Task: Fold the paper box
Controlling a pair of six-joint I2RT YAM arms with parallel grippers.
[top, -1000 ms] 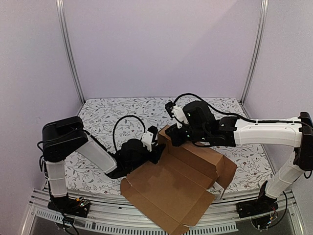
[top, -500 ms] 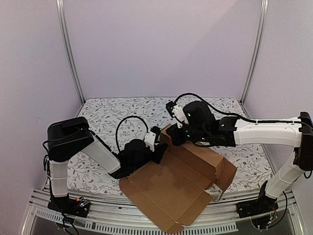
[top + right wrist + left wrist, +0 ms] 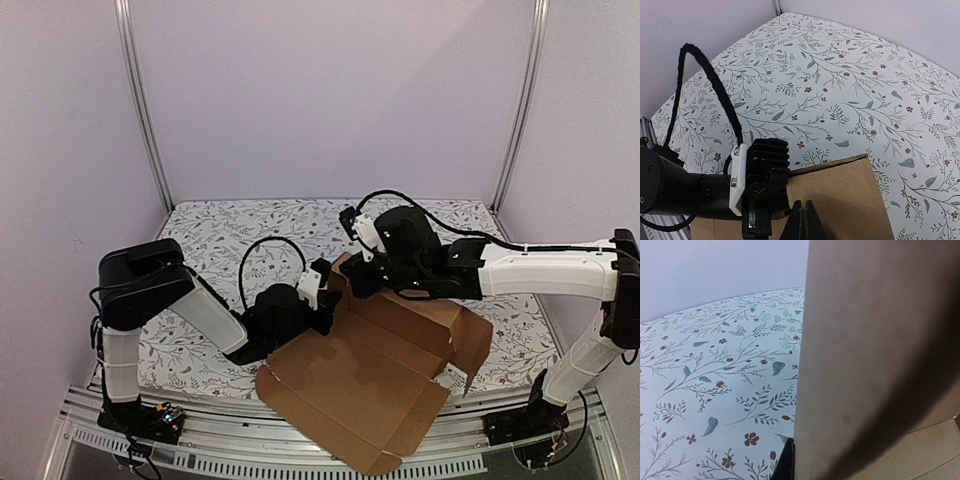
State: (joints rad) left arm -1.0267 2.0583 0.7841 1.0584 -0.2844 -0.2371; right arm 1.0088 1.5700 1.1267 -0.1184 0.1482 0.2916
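**A:** Start at the left. What has the left gripper (image 3: 326, 300) got?

**B:** Its jaws are pinched narrow on the left edge of the paper box (image 3: 365, 385), it seems. An upright flap (image 3: 865, 340) fills the right half of the left wrist view, with one dark finger (image 3: 786, 464) at its foot. I can't see the second finger, so I can't be sure of the bite.

**A:** And the box itself?

**B:** It lies opened out on the floral table cover (image 3: 210, 240), between the two arms, with its near corner hanging over the table's front edge. The far-left flap stands up, and the right wall (image 3: 470, 340) is partly raised too.

**A:** So the step is bringing up that left corner?

**B:** That's my reading. To do it well, the left gripper should swing the flap around its crease rather than drag it. Dragging would likely slide the whole sheet off the front.

**A:** And the right gripper (image 3: 801, 214)?

**B:** Its fingers are shut together and hold nothing. The tips point down at the top of the same corner panel, just beside the left gripper. It is best used as a stop, pressing the panel near the crease while the left gripper turns the flap inward.

**A:** Any risk?

**B:** Two claws are crowded at one corner, so the card could buckle away from the fold line. A slow, small arc would be safest.
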